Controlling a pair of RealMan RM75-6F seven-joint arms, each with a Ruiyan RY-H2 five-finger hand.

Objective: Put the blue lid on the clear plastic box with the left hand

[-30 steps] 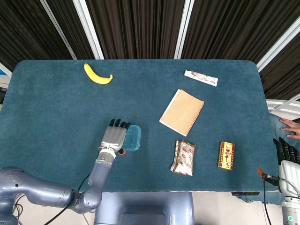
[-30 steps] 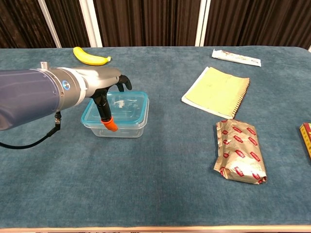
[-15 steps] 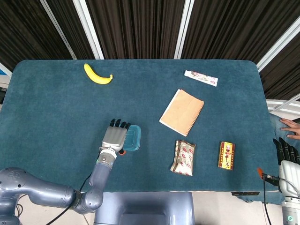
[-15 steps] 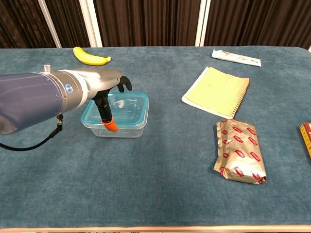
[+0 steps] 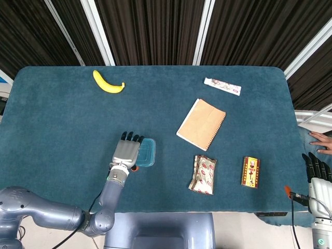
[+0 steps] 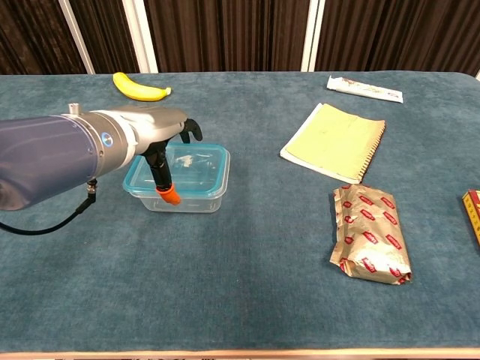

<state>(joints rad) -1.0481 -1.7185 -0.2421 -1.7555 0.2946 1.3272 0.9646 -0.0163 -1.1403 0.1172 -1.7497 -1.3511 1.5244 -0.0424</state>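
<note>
Presumably light and rigid, the blue rectangular plastic lid (image 6: 196,169) lies under the pressing left robot hand (image 5: 125,152), best pushed at its rim.

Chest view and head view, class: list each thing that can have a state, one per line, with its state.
Lid: seated on the box.
Box: closed, upright.
Left hand: over the lid, fingers spread.
Right hand: off the table's right edge, holding nothing.
Notebook: closed, flat.
Banana: unpeeled.
Foil packet: sealed, flat.
</note>
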